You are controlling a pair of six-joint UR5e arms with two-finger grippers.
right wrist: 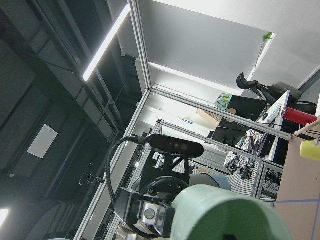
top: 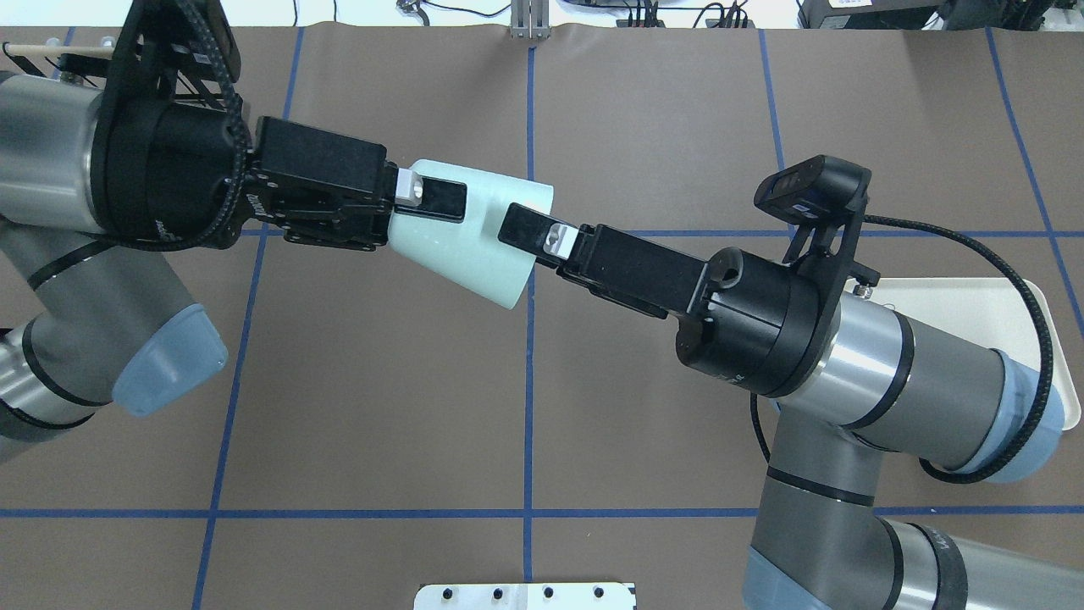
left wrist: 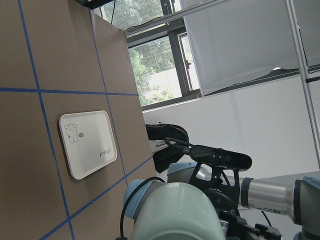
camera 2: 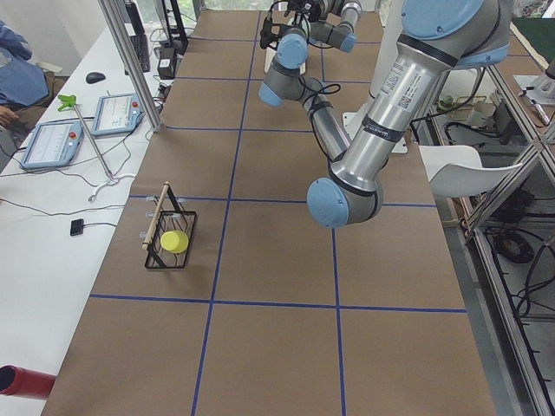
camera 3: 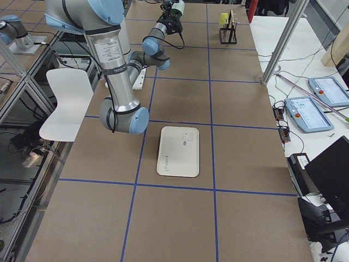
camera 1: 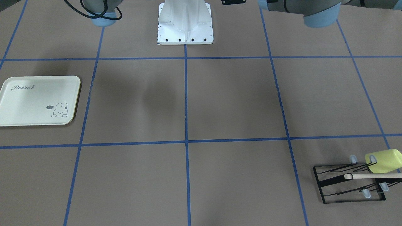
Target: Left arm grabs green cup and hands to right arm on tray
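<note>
Nearest both wrist lenses: the green cup point(left wrist: 175, 215), a pale mint curve filling the bottom of each view. Overhead, the green cup point(top: 466, 258) lies on its side in the air above the table point(top: 644, 127). It sits just at 9 o'clock of the central blue tape line point(top: 528, 407), with the narrow base toward 9 o'clock and the wide mouth toward 3, dipping a little to 4.

Base end: the left gripper point(top: 434, 210) is clamped on the cup. One finger point(top: 442, 200) lies flat along the upper wall; its partner is hidden beneath.

Mouth end: the right gripper point(top: 525, 239) has one finger point(top: 527, 227) laid on the outer wall at the rim, touching it. The second finger is hidden. Cannot tell whether this claw pinches the rim or only stands around it, nor how wide it is.

The two grippers meet nose to nose along the cup, apart, with mint wall showing between their fingers.

Outward: the tray point(top: 1040, 315) lies flat on the table at 3 o'clock of the cup, well apart, largely covered overhead by the right forearm. The front-facing view has it at 9 o'clock, "Rabbit" script and bunny drawing legible.

At 4 o'clock in that view, well apart from the tray, stands a black wire rack point(camera 1: 333, 181). A yellow-green cup point(camera 1: 384, 160) lies on its side on the rack's pegs. A wooden stick point(camera 1: 373, 176) lies across the rack just beside that cup.
</note>
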